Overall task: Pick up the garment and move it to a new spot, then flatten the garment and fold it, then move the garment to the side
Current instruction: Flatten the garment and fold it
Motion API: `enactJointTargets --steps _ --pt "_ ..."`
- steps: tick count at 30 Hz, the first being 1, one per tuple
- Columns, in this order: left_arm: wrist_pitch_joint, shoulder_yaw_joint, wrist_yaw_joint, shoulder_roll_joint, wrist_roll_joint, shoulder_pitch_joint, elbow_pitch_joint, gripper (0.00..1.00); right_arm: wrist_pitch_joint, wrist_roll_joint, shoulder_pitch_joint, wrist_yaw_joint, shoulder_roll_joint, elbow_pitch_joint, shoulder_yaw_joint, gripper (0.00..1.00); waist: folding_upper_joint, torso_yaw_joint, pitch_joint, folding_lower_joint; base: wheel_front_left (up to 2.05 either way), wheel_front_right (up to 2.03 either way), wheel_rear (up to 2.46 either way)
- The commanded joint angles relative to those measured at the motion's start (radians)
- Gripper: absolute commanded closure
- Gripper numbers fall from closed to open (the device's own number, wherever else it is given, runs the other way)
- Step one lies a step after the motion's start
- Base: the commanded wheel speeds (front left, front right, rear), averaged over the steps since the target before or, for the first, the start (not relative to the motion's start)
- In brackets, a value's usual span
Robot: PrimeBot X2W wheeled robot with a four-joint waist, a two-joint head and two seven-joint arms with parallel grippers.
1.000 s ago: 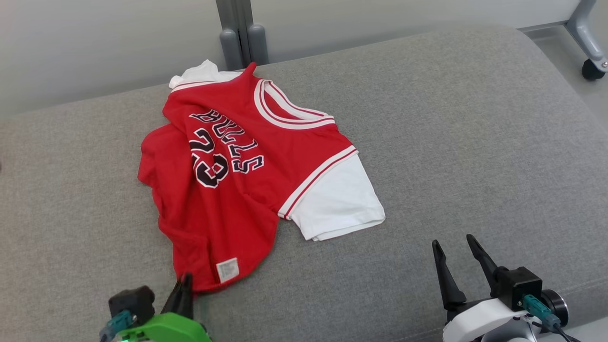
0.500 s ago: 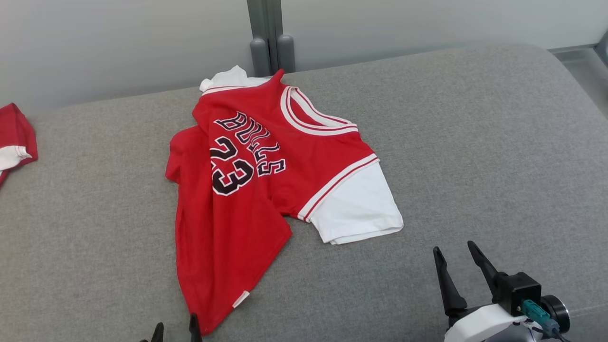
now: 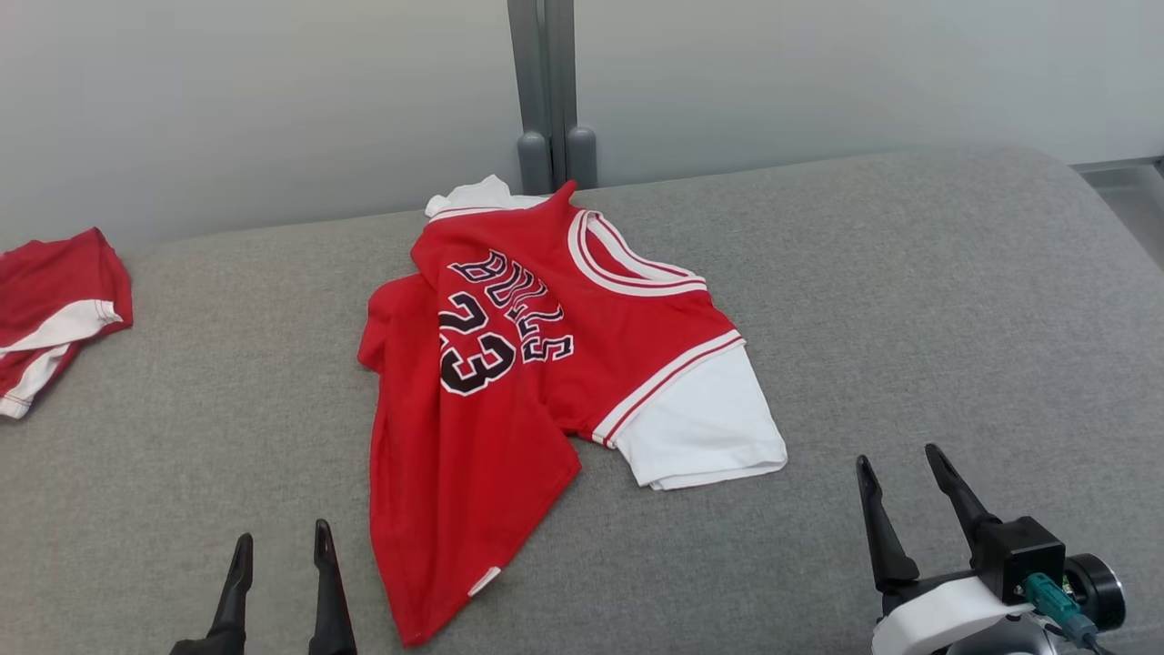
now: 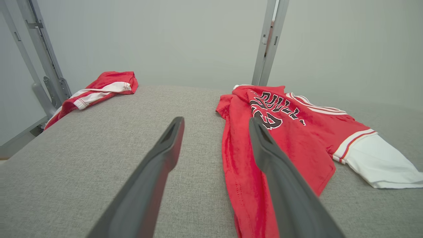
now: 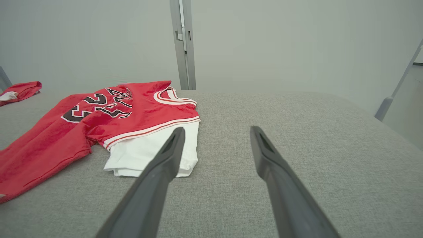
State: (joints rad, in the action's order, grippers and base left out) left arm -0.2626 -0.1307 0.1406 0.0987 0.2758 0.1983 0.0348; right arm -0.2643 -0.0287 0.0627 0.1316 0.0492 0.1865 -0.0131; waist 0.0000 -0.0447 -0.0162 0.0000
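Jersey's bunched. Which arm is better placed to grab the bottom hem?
Left, probably. The left gripper is open just beside the red hem end of the jersey, not touching it. The right gripper, also open, sits by the white sleeve, farther from the hem.

Head cam sits high at the near edge, facing forward and down across the grey tabletop (image 3: 909,300) to the back wall. Left wrist cam is low, close over the surface, looking along the left fingers (image 4: 157,165) toward that wall. Right wrist cam is equally low, looking along the right fingers (image 5: 163,165), further right. All three share the red jersey (image 3: 509,382), the grey post (image 3: 544,91) behind it and the second red garment (image 3: 55,300) far left.
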Motion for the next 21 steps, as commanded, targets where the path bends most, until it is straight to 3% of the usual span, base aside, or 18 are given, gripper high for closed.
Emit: enactJointTargets --steps 1,5,11,21 --pt "-0.003 0.024 -0.029 -0.008 -0.021 0.024 0.003 0.0 0.0 0.01 0.015 -0.002 0.002 -0.01 0.0 0.0 0.0 0.005 -0.015 0.0 0.0 0.0 0.0" --pt "-0.003 0.079 -0.115 -0.032 -0.04 0.043 0.024 0.0 0.0 0.006 0.017 -0.002 0.002 -0.022 -0.002 0.0 0.0 0.0 -0.029 0.0 0.0 0.0 0.0" --pt "-0.003 0.147 -0.198 -0.046 -0.06 0.07 0.029 0.0 0.0 0.017 0.001 -0.002 0.002 -0.019 -0.011 0.0 0.0 -0.017 -0.036 0.0 0.0 0.0 0.0" --pt "-0.003 0.143 -0.22 -0.048 -0.034 0.097 0.029 0.0 0.0 0.014 -0.012 -0.002 0.002 0.0 -0.011 0.0 0.0 0.001 -0.032 0.0 0.0 0.0 0.0"
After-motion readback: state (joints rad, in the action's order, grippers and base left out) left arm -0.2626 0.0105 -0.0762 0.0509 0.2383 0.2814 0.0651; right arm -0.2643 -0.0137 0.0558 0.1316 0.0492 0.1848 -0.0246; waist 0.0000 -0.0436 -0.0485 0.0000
